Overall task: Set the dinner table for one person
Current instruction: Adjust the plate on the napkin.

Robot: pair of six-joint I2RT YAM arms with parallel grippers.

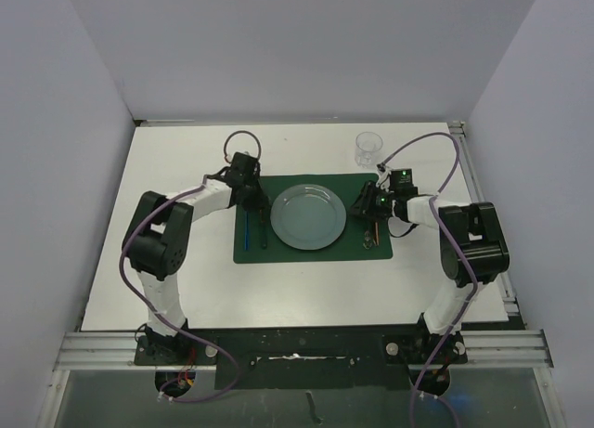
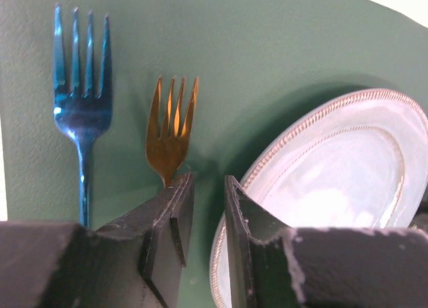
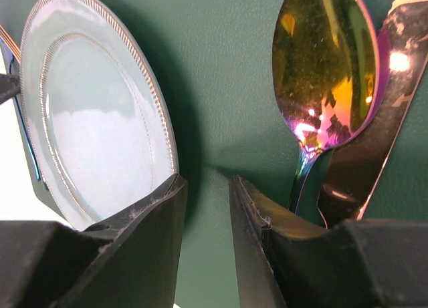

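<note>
Centrally, the dinner table (image 1: 306,289), a flat matte white top edged with metal rail (image 1: 520,349), fills the overhead view, enclosed on three sides by plain pale walls. A dark green rectangular placemat (image 1: 306,255), finely grained, lies at its middle and carries a round, glossy pale plate (image 1: 309,216) with a beaded rim. Left of the plate lie two four-tined metal forks, side by side: a mirror-blue fork (image 2: 81,107) and a gold fork (image 2: 172,137). Right of it lie an iridescent gold spoon (image 3: 324,74) and, just beside it, a polished knife (image 3: 374,141). A clear glass (image 1: 368,148) stands on the bare table beyond the mat's far right corner. The left gripper (image 2: 208,208) hangs over the gold fork's handle, its black fingers narrowly apart with only mat and the plate's rim showing between them. The right gripper (image 3: 207,208), between plate and spoon, likewise holds nothing, its fingers a slit apart.
</note>
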